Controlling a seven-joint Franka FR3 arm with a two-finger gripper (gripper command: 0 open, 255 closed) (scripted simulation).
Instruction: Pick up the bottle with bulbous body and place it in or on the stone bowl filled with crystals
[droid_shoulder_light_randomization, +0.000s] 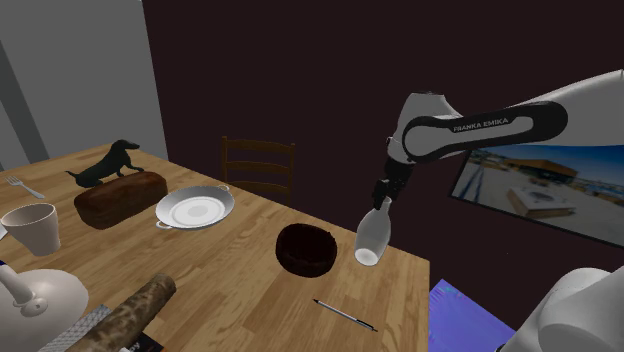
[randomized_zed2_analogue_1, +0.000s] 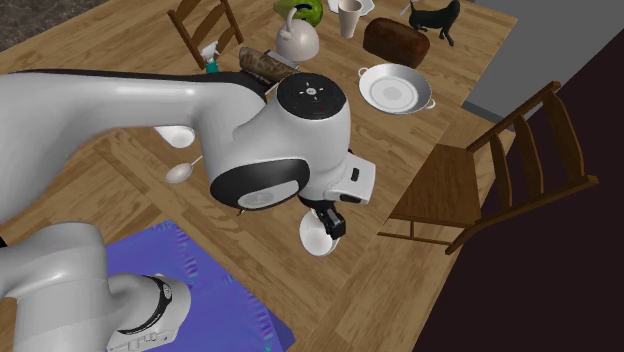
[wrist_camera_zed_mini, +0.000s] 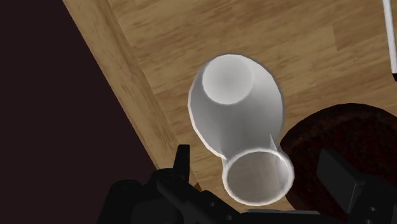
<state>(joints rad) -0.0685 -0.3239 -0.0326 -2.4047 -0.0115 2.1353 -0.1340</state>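
A white bottle (droid_shoulder_light_randomization: 369, 238) with a bulbous body stands near the table's edge on the shoulder view's right, neck up, base on the wood. Just above it is my black gripper (droid_shoulder_light_randomization: 383, 199), open. In the wrist view the bottle's neck (wrist_camera_zed_mini: 257, 178) stands between the fingers (wrist_camera_zed_mini: 183, 167), with a gap on each side. The base rests on the table. A dark brown round bowl (droid_shoulder_light_randomization: 305, 248) sits on the table close beside the bottle, also seen as a dark rim (wrist_camera_zed_mini: 347, 130) by the gripper's other finger. The bottle (randomized_zed2_analogue_1: 318, 238) stands below the wrist in the second exterior view.
On the wooden table (droid_shoulder_light_randomization: 250, 290) lie a pen (droid_shoulder_light_randomization: 345, 315), a white two-handled dish (droid_shoulder_light_randomization: 194, 208), a dark loaf (droid_shoulder_light_randomization: 120, 198), a black dog figure (droid_shoulder_light_randomization: 105, 165) and a cup (droid_shoulder_light_randomization: 32, 228). A chair (droid_shoulder_light_randomization: 258, 165) stands behind. A blue mat (randomized_zed2_analogue_1: 200, 290) covers the floor by the stand.
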